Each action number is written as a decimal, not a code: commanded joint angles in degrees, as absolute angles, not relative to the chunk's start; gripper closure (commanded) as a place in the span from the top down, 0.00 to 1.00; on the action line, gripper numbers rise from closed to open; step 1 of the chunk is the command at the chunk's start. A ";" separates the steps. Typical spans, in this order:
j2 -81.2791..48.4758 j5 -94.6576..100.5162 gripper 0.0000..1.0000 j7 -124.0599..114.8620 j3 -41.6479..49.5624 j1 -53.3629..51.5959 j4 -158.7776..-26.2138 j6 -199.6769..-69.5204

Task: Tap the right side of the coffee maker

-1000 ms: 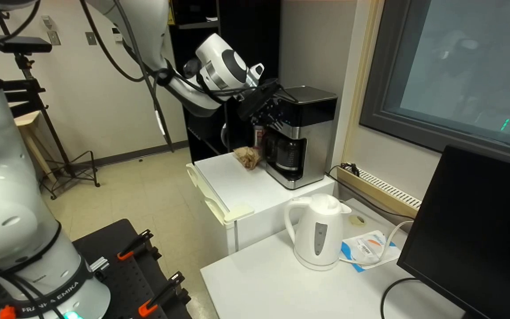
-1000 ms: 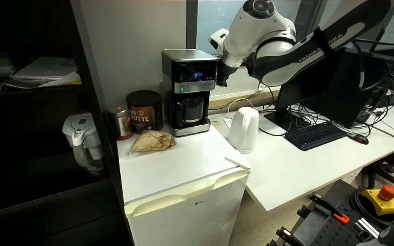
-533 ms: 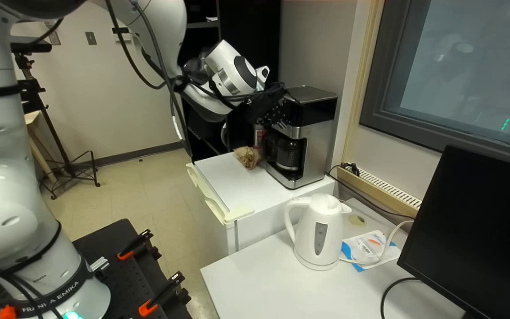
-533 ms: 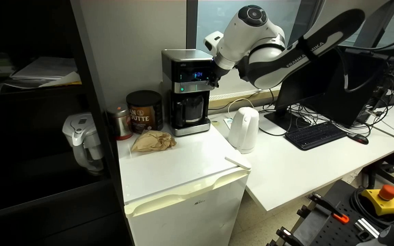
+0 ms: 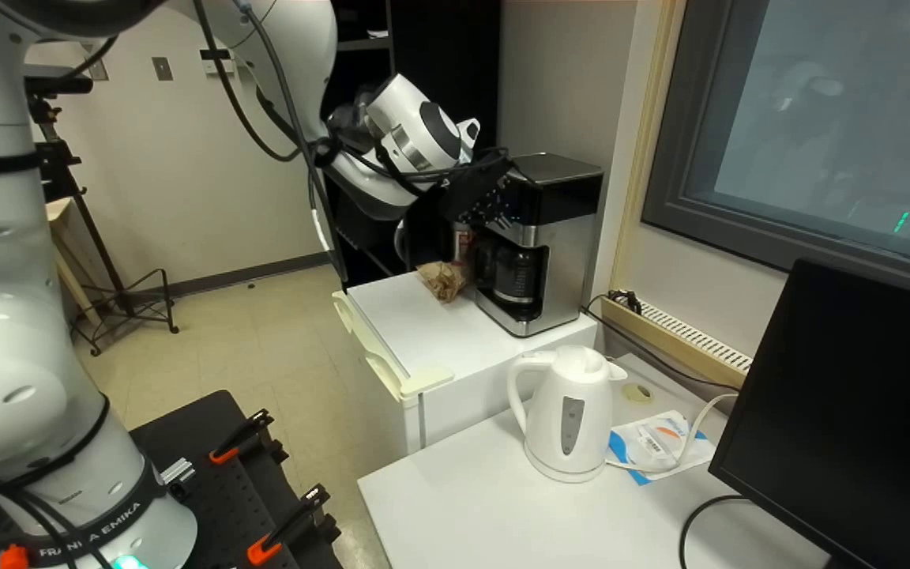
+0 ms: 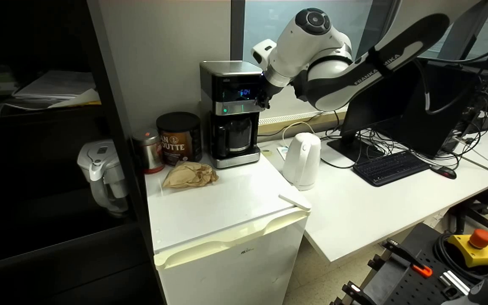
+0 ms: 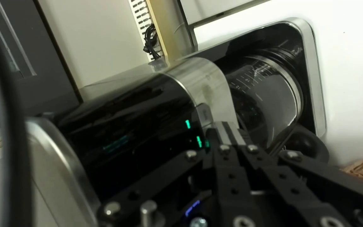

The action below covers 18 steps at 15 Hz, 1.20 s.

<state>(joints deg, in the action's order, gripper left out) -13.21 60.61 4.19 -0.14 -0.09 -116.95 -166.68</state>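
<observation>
The coffee maker point(image 5: 569, 253) is a boxy black and silver machine with a dark glass carafe. It stands upright on the white fridge top, also in the other exterior picture point(image 6: 237, 109) and the wrist view point(image 7: 131, 110). My gripper point(image 5: 494, 215) is at the right part of its front, by the silver band under the display. In an exterior view the gripper point(image 6: 263, 102) covers the panel's right end. In the wrist view the fingertips point(image 7: 228, 132) are together with nothing between them, in front of the silver band near a small button. They look very close; contact cannot be told.
A white kettle point(image 5: 569, 419) stands on the desk. A brown paper bag point(image 6: 190, 174), a coffee can point(image 6: 179, 140) and a metal canister point(image 6: 148, 150) stand left of the machine. A monitor point(image 5: 858, 411) stands on the desk. A window wall is behind the machine.
The gripper has moved in from beside the coffee maker to its front right panel, then nearly stopped in the last half second. The coffee maker seems to have shifted very slightly.
</observation>
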 commanded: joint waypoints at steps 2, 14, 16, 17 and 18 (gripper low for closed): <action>-12.03 57.14 0.04 6.84 -1.97 0.34 -120.89 -167.56; -2.45 71.17 0.03 3.03 -3.30 -2.25 -131.30 -161.95; -0.75 75.23 0.03 0.95 -3.51 -2.44 -132.38 -161.03; 0.01 76.86 0.03 0.06 -3.63 -2.52 -133.05 -160.66; 0.66 77.90 0.03 -0.56 -3.78 -2.55 -133.69 -160.32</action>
